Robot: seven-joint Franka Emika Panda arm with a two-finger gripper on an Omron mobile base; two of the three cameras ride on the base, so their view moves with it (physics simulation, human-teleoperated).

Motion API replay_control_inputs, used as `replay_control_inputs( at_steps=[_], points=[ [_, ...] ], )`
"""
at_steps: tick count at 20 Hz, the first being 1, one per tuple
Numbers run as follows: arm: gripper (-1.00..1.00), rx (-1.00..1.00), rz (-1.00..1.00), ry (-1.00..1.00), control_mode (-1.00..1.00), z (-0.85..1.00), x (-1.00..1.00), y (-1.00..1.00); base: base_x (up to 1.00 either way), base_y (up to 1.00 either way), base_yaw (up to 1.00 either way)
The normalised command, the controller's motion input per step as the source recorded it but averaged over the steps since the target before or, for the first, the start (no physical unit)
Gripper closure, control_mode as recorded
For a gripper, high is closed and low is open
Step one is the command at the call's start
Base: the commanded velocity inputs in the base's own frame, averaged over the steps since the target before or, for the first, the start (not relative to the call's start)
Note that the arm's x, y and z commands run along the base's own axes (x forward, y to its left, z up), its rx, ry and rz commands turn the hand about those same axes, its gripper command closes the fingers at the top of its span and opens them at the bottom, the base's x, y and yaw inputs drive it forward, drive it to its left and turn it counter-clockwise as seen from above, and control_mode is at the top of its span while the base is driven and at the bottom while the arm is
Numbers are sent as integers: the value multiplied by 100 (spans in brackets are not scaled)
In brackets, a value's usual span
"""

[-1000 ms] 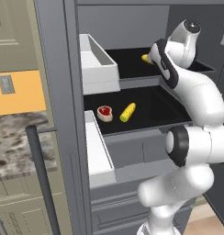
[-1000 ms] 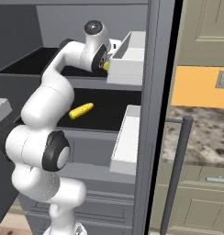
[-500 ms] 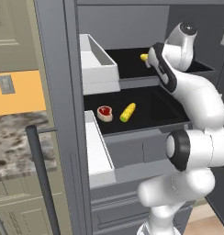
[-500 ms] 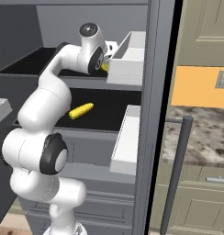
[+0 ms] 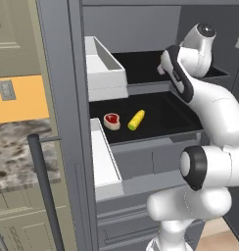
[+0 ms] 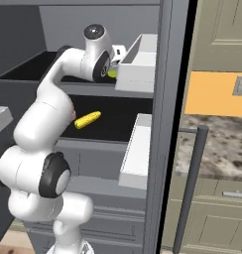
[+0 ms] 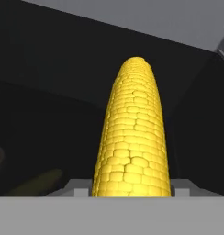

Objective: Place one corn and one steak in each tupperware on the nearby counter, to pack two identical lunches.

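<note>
End effector [image 7: 131, 190] clamped around corn [image 7: 132, 133] over black shelf [image 7: 49, 69]

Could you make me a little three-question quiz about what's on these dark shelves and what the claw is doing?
1. True or false: the claw is closed around a corn cob.
2. What lies beside the second corn cob on the lower shelf? A) steak B) banana C) tomato
3. Fill in: the white bin sits on the ____ shelf.

Key: 1 true; 2 A, the steak; 3 upper.
</note>
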Motion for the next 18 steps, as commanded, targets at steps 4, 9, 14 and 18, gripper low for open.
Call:
replay_control_inputs(
  at_steps=[4, 9, 14, 18],
  points=[
    [100, -5, 16, 0, -100, -34, -100, 21, 0, 0, 0],
    [100, -9, 16, -5, -100, -18, -100, 45, 0, 0, 0],
    [100, -5, 3, -13, -100, 5, -100, 8, 0, 0, 0],
    [100, -1, 0, -12, -100, 21, -100, -15, 0, 0, 0]
  ],
)
